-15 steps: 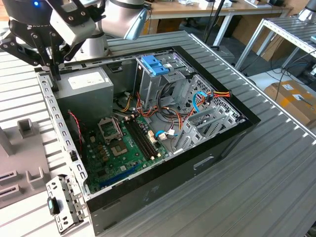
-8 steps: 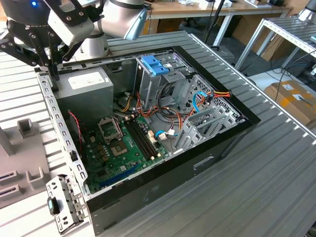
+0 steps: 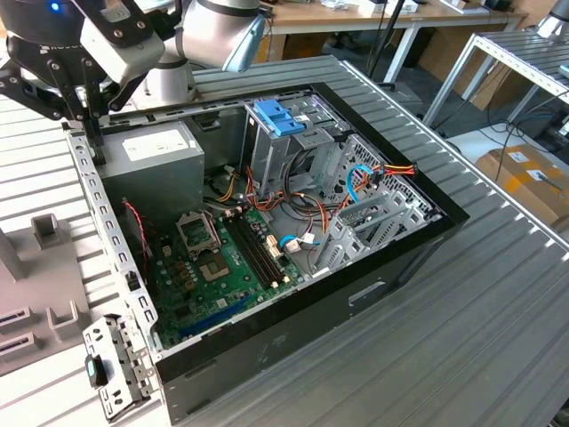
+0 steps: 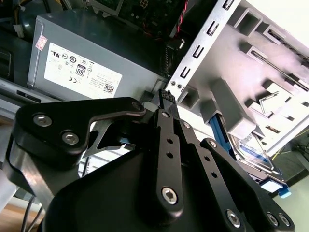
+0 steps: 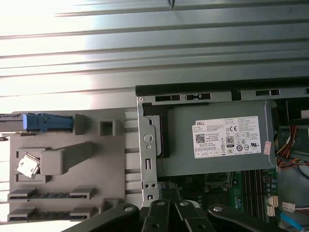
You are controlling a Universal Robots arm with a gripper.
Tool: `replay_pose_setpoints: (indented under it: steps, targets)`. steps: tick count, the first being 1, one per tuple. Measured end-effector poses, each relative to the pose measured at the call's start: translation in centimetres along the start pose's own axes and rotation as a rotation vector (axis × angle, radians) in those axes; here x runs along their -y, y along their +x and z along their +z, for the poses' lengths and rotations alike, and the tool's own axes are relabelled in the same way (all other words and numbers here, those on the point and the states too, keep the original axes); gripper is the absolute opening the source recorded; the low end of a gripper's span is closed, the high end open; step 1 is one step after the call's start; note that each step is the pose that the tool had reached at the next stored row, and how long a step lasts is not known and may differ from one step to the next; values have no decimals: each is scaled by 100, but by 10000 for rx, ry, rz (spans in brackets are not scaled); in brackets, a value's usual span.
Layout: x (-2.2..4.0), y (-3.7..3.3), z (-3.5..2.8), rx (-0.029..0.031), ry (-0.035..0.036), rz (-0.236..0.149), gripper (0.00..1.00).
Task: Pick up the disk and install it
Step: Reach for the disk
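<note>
Claw (image 4: 167, 99) clenched, empty, over case (image 3: 373, 258) edge beside power supply (image 4: 82, 63). Disk (image 4: 251, 149) sits in grey moulded holder (image 5: 72, 159) on ribbed metal counter (image 5: 145, 48), just beside case, apparently tilted. Disk: rigid, dense, smooth metal, shock-sensitive. Grip across blue plastic side rails.

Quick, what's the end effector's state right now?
End effector: closed, holding nothing; the disk sits apart from it on the grey fixture.
</note>
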State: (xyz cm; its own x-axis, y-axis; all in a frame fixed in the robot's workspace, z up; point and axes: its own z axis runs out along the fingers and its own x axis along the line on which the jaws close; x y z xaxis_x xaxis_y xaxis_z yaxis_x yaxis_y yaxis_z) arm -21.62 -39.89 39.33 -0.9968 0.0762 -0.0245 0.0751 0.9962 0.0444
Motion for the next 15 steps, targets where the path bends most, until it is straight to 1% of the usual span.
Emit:
replay_pose_setpoints:
  steps: [15]
  targets:
    - [5, 65, -2, -1, 1, 0, 11]
